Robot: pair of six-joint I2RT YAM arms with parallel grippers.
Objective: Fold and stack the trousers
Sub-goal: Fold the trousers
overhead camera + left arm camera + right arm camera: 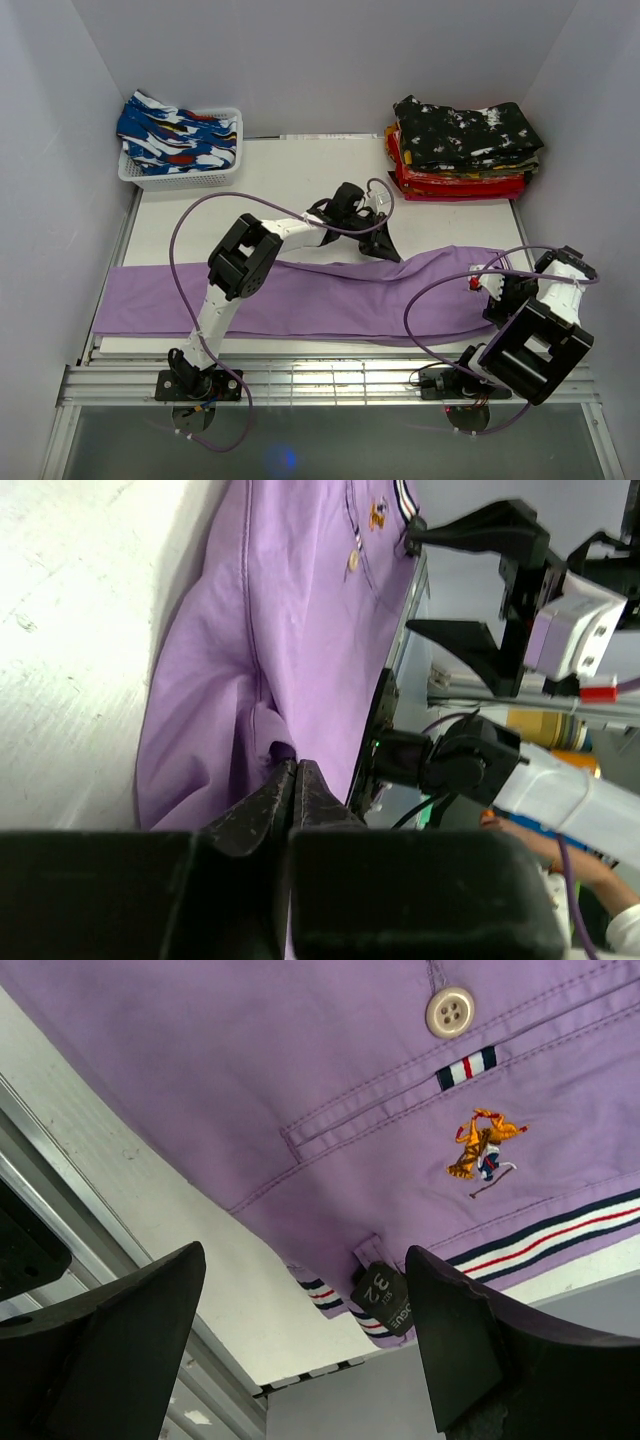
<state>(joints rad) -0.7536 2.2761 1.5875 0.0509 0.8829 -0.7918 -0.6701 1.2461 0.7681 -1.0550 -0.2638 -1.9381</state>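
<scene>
I have the long lilac cotton trousers stretched lengthwise across the near part of the white table, flat enough to fold. My left gripper sits at their far edge, nearer the waistband than the hems, its jaws pressed together on a small pucker of the lilac cloth. I judge that pinch is there to carry the far edge over. My right gripper hangs over the striped waistband at the right end, jaws spread wide on either side of the dark size tag, holding nothing and lined up to take that corner. The stack of folded patterned trousers waits at the far right, well apart. The white plastic basket at far left holds blue printed cloth.
</scene>
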